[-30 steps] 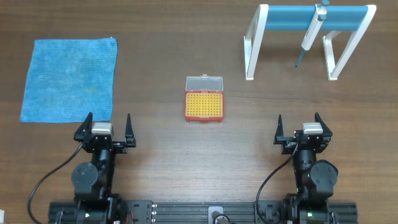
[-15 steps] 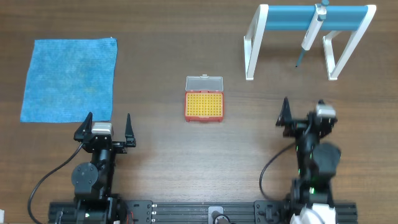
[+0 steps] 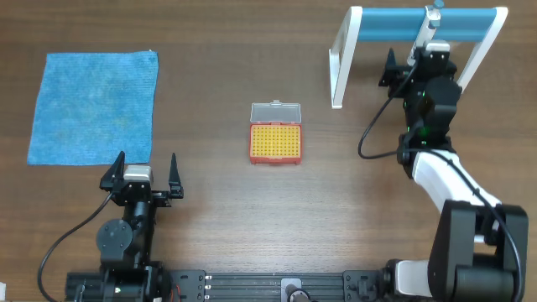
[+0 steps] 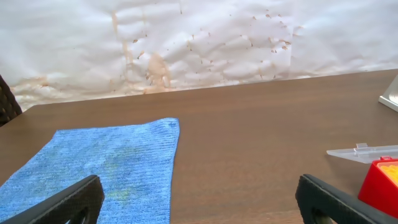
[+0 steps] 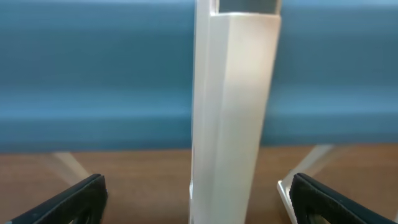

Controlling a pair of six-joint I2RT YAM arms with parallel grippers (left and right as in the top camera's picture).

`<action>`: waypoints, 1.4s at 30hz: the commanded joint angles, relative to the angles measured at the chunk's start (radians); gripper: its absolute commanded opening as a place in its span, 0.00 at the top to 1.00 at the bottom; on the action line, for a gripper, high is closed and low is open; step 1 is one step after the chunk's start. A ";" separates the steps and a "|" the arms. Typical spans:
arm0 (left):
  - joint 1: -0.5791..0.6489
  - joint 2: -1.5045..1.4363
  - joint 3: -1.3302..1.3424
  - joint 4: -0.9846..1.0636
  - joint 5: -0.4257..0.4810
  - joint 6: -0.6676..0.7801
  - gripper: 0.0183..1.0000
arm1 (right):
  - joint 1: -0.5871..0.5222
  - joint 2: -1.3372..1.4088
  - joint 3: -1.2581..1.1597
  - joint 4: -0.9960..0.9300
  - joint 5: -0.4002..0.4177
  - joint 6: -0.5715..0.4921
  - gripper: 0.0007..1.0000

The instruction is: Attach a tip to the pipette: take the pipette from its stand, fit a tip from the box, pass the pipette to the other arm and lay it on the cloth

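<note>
The white pipette (image 5: 236, 106) hangs upright from the blue bar of its stand (image 3: 386, 23) at the far right. My right gripper (image 3: 415, 60) is at the stand and open. In its wrist view the pipette body stands between the two spread fingers (image 5: 68, 202), with a gap on each side. In the top view the arm hides most of the pipette; its head (image 3: 434, 12) shows above the bar. The orange tip box (image 3: 275, 143) sits mid-table with its clear lid open. The blue cloth (image 3: 94, 107) lies far left. My left gripper (image 3: 144, 172) rests open near its base.
The stand's white legs (image 3: 339, 67) flank the right gripper on both sides. In the left wrist view the cloth (image 4: 106, 168) lies ahead and the tip box's red corner (image 4: 382, 183) is at the side. Bare wooden table separates box, cloth and stand.
My right arm has stretched from its base up to the stand, bringing its open fingers around the hanging pipette. The left arm has not moved.
</note>
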 commanded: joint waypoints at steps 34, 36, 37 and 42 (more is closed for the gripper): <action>-0.002 -0.006 -0.002 -0.005 0.014 0.016 0.00 | -0.048 0.043 0.071 0.055 -0.085 -0.055 0.92; -0.002 -0.006 -0.002 -0.005 0.014 0.016 0.00 | -0.048 0.022 0.071 0.054 -0.085 -0.055 0.92; -0.002 -0.006 -0.002 -0.005 0.014 0.016 0.00 | -0.048 0.011 0.071 0.054 -0.085 -0.055 0.92; -0.002 -0.006 -0.002 -0.005 0.014 0.016 0.00 | -0.048 -0.009 0.071 0.054 -0.085 -0.055 0.92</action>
